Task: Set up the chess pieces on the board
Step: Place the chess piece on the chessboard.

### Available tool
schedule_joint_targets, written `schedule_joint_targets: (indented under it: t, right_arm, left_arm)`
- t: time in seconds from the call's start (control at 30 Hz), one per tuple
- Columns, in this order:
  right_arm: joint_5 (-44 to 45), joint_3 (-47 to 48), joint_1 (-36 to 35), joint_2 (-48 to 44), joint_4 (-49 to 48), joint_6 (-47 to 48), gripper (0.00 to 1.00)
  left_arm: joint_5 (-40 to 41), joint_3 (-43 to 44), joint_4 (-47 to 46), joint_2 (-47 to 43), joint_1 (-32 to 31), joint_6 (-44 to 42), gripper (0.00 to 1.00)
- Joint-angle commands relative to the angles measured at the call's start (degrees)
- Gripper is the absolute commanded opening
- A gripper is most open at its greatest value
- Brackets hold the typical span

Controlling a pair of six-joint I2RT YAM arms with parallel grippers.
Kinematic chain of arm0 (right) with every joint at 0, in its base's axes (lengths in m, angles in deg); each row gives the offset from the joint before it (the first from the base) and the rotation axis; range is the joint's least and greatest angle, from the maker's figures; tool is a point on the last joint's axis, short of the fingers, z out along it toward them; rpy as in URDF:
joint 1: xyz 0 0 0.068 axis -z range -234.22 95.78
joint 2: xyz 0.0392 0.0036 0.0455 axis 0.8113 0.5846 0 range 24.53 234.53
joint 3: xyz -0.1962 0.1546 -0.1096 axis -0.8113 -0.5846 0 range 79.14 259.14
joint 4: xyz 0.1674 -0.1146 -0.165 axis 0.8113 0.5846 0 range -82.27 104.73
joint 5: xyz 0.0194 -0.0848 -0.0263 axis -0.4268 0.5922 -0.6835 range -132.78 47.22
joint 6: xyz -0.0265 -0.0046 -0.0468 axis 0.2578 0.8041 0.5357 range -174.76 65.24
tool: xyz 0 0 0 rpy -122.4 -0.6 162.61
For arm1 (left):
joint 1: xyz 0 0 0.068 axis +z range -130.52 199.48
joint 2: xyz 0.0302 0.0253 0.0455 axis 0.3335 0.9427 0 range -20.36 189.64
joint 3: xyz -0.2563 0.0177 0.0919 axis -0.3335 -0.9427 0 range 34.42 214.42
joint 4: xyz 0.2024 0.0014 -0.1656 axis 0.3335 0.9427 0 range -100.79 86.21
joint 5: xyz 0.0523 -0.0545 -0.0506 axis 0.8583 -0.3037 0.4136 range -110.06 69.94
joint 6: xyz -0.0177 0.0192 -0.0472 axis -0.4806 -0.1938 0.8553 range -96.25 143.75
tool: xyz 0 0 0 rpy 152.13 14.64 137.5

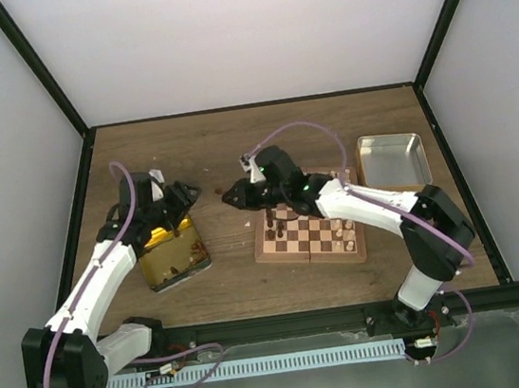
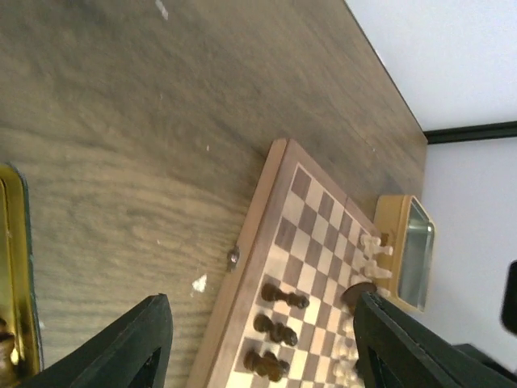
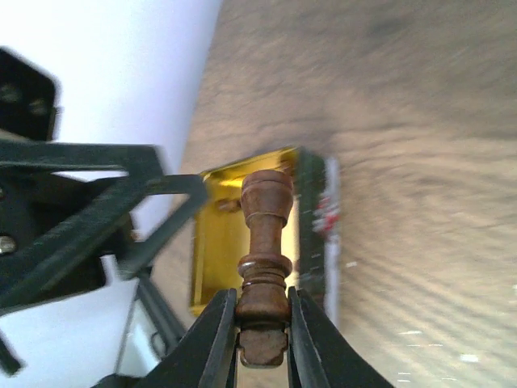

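Observation:
The board (image 1: 309, 235) lies right of centre, with three dark brown pieces (image 2: 283, 296) near its left edge and several cream pieces (image 2: 375, 247) on its right side. My right gripper (image 1: 229, 198) hovers over the bare table left of the board, shut on a dark brown chess piece (image 3: 263, 250) held by its base with the top pointing away from the jaws. My left gripper (image 1: 177, 201) is open and empty above the far end of the gold tin (image 1: 172, 253). In the left wrist view its fingers (image 2: 137, 347) are wide apart and frame the board (image 2: 266, 242).
A silver tin (image 1: 392, 159) stands beyond the board at the right. The gold tin (image 3: 212, 242) holds at least one more small piece. Black frame posts and white walls enclose the table. The two grippers are close together near the table's centre.

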Motion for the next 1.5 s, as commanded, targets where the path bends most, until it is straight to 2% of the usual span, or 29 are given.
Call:
schedule_joint_targets:
  t: [0.0, 0.17, 0.3, 0.37, 0.5, 0.97, 1.33, 1.47]
  right_arm:
    - [3.61, 3.77, 6.59, -4.27, 15.30, 13.52, 0.12]
    - [9.58, 6.05, 13.35, -4.13, 28.00, 23.36, 0.12]
    - [18.11, 10.57, 14.54, -0.31, 39.07, 32.56, 0.12]
    - [17.54, 12.67, 14.57, 1.34, 41.93, 35.52, 0.12]
    - [13.75, 14.18, 14.49, 3.81, 43.36, 37.42, 0.12]
    - [10.18, 20.70, 14.46, 12.05, 49.71, 42.11, 0.13]
    - [12.38, 21.96, 13.11, 14.47, 53.47, 42.87, 0.13]
    - [13.13, 21.95, 12.74, 14.46, 54.10, 42.89, 0.19]
  left_arm:
    - [5.32, 5.82, 6.23, 1.20, 0.33, -11.38, 0.65]
    - [6.56, 8.23, 8.17, 2.82, 0.33, -17.99, 0.67]
    - [9.10, 9.74, 10.88, 3.99, 0.34, -22.95, 0.67]
    - [11.36, 10.41, 12.17, 4.14, 0.33, -24.96, 0.67]
    - [15.44, 11.13, 13.42, 4.04, 0.33, -27.65, 0.67]
    - [22.15, 7.23, 10.00, 3.30, 0.34, -31.05, 0.68]
    - [23.82, 5.31, 8.79, 2.69, 0.33, -31.11, 0.70]
    - [23.72, 5.15, 8.81, 2.70, 0.33, -31.10, 0.70]
